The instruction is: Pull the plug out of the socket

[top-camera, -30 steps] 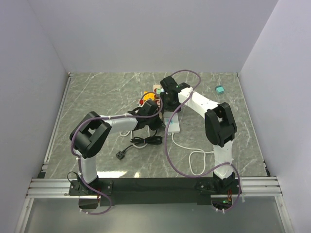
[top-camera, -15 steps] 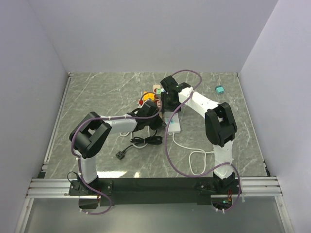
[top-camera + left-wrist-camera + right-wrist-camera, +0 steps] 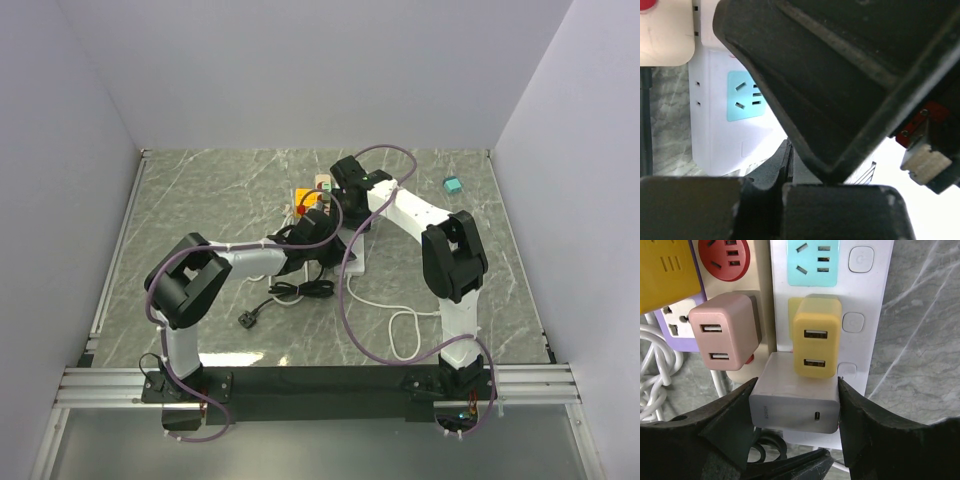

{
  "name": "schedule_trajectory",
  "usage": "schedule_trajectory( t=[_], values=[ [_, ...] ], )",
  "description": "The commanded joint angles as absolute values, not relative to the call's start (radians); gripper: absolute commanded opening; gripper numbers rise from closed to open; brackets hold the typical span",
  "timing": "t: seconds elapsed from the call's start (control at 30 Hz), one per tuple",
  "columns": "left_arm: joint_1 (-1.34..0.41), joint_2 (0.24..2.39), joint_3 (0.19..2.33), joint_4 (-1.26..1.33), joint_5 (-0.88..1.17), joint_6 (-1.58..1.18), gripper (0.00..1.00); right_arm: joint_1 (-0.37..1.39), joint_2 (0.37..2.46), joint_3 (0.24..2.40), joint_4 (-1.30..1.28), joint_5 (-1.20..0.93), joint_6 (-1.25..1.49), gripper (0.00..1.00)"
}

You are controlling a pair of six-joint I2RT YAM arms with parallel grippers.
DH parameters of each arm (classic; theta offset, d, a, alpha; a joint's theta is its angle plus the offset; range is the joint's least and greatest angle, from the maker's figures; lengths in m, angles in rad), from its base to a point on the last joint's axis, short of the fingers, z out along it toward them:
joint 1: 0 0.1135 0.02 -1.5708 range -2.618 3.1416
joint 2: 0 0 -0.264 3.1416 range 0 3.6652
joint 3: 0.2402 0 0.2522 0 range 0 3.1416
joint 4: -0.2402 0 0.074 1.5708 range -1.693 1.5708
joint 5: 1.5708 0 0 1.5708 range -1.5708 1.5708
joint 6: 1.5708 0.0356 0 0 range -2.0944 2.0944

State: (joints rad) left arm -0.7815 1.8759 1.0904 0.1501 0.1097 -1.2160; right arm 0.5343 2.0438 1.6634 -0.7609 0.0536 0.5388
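Observation:
In the right wrist view my right gripper (image 3: 795, 390) is shut on a white charger plug (image 3: 795, 400), one finger on each side of it. The plug stands over the near end of the white socket strip (image 3: 875, 315), just below a yellow USB adapter (image 3: 816, 337). I cannot tell whether its pins are still in the socket. From above, the right gripper (image 3: 343, 200) hangs over the strips. My left gripper (image 3: 325, 240) sits beside it, low over the white strip (image 3: 357, 264). In the left wrist view the left jaws (image 3: 787, 165) are shut with nothing between them, and a teal socket face (image 3: 745, 95) shows.
A beige strip with a pink adapter (image 3: 725, 332) and a red socket (image 3: 722, 257) lies left of the white strip. A coiled black cable (image 3: 300, 290) ends in a black plug (image 3: 248, 319). A white cord (image 3: 405, 325) loops at the front right, and a teal block (image 3: 453, 185) lies far right.
The left gripper has slid to the right and a little farther, onto the white strip. The right gripper has not moved, still shut on the white plug.

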Motion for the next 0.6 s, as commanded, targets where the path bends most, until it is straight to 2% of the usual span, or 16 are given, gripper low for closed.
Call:
schedule_trajectory(
  t=[0.0, 0.57],
  values=[
    [-0.772, 1.92, 1.072, 0.098, 0.098, -1.203, 0.0, 0.551, 2.04, 1.684, -0.765, -0.028, 0.56, 0.0],
    [-0.736, 2.049, 0.979, 0.064, 0.078, -1.206, 0.0, 0.558, 1.953, 1.779, -0.888, -0.035, 0.64, 0.0]
  ],
)
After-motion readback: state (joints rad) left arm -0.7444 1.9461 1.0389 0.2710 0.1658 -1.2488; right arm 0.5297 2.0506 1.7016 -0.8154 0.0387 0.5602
